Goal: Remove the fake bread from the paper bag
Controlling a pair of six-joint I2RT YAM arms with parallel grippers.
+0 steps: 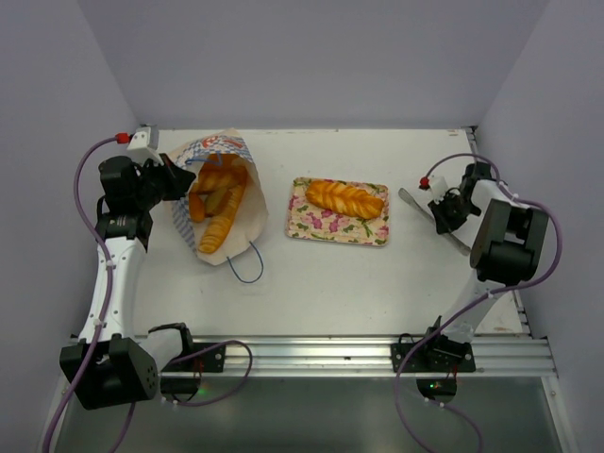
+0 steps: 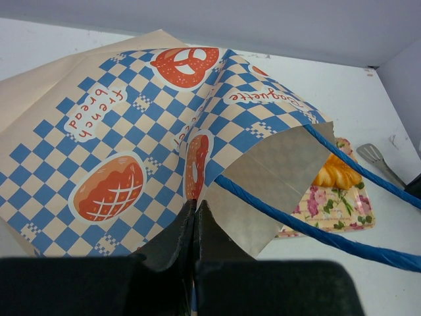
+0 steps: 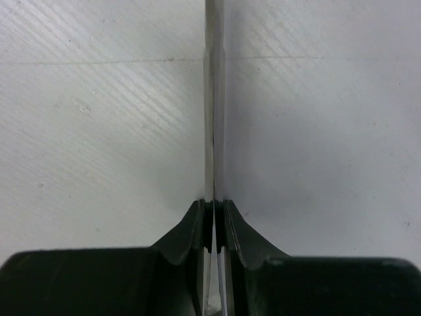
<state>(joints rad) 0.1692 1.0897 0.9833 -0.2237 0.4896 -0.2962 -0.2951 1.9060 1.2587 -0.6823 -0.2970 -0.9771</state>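
Observation:
The paper bag (image 1: 253, 209) lies on its side at the left, mouth open upward, blue checkered panel on its far side. Several golden-orange fake breads (image 1: 219, 203) lie inside it. One braided loaf (image 1: 344, 198) rests on the floral tray (image 1: 307, 229). My left gripper (image 1: 187, 179) is shut on the bag's left rim; in the left wrist view the jaws (image 2: 196, 208) pinch the paper edge of the bag (image 2: 131, 131). My right gripper (image 1: 440, 209) is shut on metal tongs (image 1: 409, 198), seen edge-on in the right wrist view (image 3: 214, 99) between the jaws (image 3: 214, 205).
A blue cord handle (image 1: 247, 264) trails from the bag onto the table; another crosses the left wrist view (image 2: 296, 224). The tray (image 2: 329, 205) and the tongs' tip (image 2: 375, 155) also show there. Walls enclose the table on three sides.

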